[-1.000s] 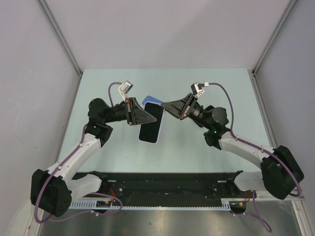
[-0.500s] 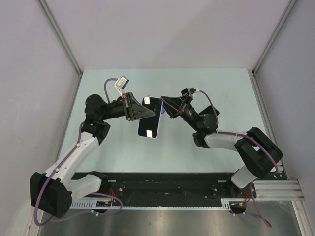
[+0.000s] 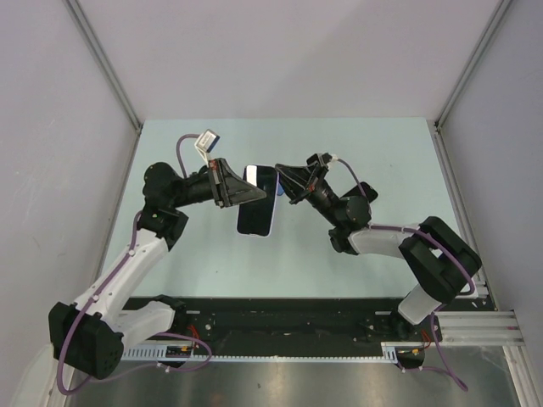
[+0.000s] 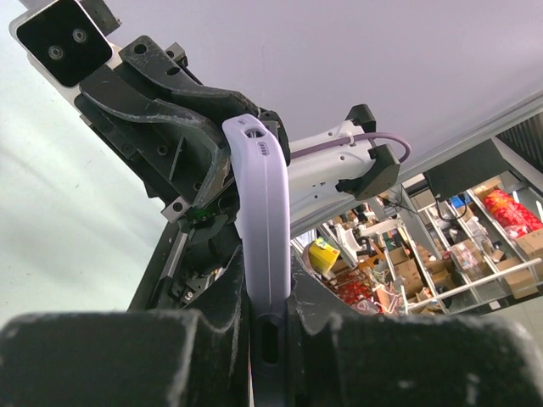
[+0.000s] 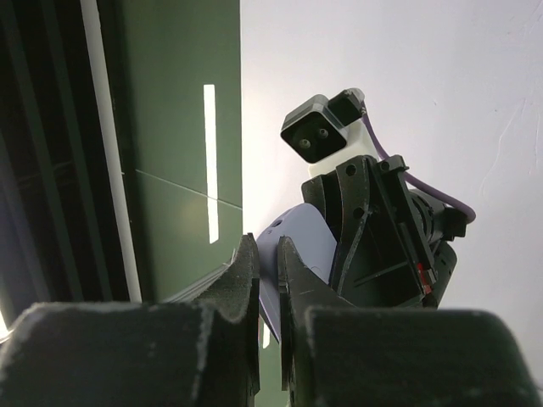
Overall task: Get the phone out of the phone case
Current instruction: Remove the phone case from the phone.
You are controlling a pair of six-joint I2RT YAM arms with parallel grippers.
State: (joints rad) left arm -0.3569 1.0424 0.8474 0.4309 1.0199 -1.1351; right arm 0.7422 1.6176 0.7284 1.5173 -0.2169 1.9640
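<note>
We see the phone (image 3: 257,208) held in the air above the middle of the table (image 3: 365,144). Its dark screen faces up, and its long side runs from the table's far edge toward the near edge, slightly slanted. It sits inside the lavender phone case (image 4: 265,229), whose pale rim shows along the screen's edge from above.

The left gripper (image 3: 246,196) reaches in from above the table's left half. It is clenched on the phone case along the long side that faces the table's left edge. In the left wrist view the case's edge, with its button cut-outs, rises straight out from between the two black fingers (image 4: 127,356).

The right gripper (image 3: 282,183) comes in from above the table's right half. It is pinched tight on the corner of the phone case nearest the table's far right. In the right wrist view its fingers (image 5: 242,280) stand almost touching, with only a thin strip of lavender between them. We cannot tell whether that strip is the case's lip alone or case and phone together.

Each wrist view shows the other arm beyond the case: the right wrist camera (image 4: 64,47) in one, the left wrist camera (image 5: 318,136) in the other.
</note>
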